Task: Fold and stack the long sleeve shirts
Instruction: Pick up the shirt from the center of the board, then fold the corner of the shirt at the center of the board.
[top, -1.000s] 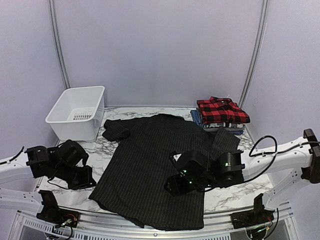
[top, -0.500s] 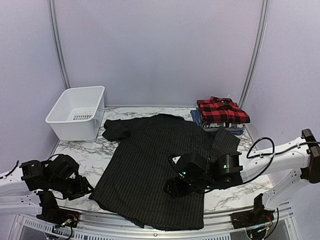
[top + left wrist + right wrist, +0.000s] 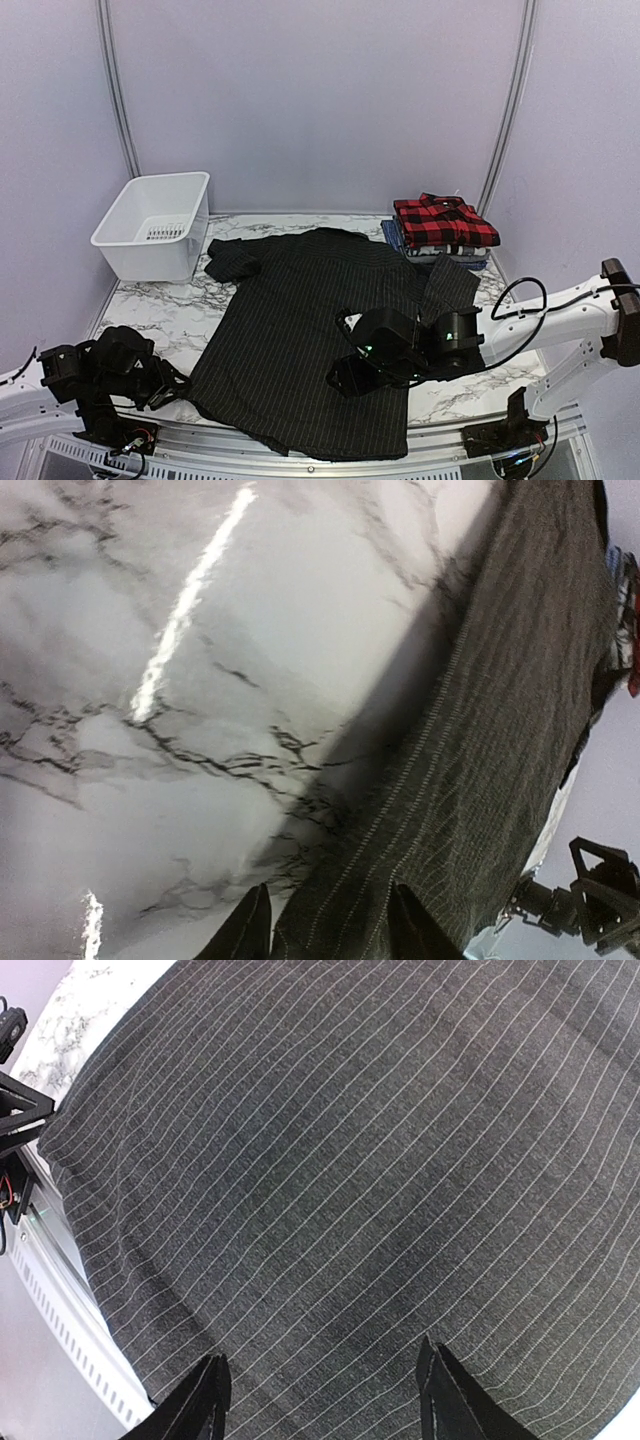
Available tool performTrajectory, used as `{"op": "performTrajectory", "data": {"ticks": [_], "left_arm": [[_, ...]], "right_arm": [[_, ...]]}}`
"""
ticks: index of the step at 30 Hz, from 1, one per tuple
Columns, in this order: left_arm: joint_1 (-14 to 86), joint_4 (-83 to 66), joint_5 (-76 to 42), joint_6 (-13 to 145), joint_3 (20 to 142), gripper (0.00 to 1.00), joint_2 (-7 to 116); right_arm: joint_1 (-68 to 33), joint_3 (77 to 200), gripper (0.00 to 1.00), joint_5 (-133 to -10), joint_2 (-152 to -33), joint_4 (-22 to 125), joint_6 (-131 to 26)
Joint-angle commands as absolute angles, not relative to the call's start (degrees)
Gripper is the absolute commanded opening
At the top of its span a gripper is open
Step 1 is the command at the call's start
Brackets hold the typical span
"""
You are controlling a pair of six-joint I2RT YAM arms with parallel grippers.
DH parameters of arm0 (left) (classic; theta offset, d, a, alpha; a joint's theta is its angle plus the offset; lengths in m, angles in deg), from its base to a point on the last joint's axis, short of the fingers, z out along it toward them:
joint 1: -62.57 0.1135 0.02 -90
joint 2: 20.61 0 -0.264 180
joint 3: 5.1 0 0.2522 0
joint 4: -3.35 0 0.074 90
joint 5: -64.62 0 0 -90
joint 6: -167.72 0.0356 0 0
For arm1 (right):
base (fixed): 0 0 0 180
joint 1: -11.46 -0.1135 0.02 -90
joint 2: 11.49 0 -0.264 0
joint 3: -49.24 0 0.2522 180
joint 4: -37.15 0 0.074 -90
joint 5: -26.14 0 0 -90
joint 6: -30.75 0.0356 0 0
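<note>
Left gripper (image 3: 325, 925) is spread at the hem of the black pinstriped shirt (image 3: 300, 330) (edge between its fingers). Right gripper (image 3: 322, 1395) hangs wide over it.

Black pinstriped shirt (image 3: 350, 1160): matt woven cloth, fine-grained, with thin white stripes.
Tabletop (image 3: 120, 780): smooth, glossy, marble-patterned surface with bright glare streaks.
Bin (image 3: 150, 262): smooth white plastic with a slight sheen.
Red-and-black plaid shirt (image 3: 445, 222): soft matt cloth.

Pale lilac walls (image 3: 320, 100) close round a white marble-patterned table (image 3: 165, 310). Light glares in streaks off its glossy top.
</note>
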State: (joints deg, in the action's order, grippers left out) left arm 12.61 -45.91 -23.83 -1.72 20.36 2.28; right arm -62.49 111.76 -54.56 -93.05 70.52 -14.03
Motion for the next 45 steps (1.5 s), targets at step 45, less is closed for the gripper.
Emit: {"op": "performTrajectory", "data": {"ticks": [45], "left_arm": [[-10.7, -39.8, -18.1, 35.2, 58.5, 0.00, 55.1]], "right_arm": [[-57.8, 118.5, 0.60, -50.0, -94.6, 73.5, -17.3]]}}
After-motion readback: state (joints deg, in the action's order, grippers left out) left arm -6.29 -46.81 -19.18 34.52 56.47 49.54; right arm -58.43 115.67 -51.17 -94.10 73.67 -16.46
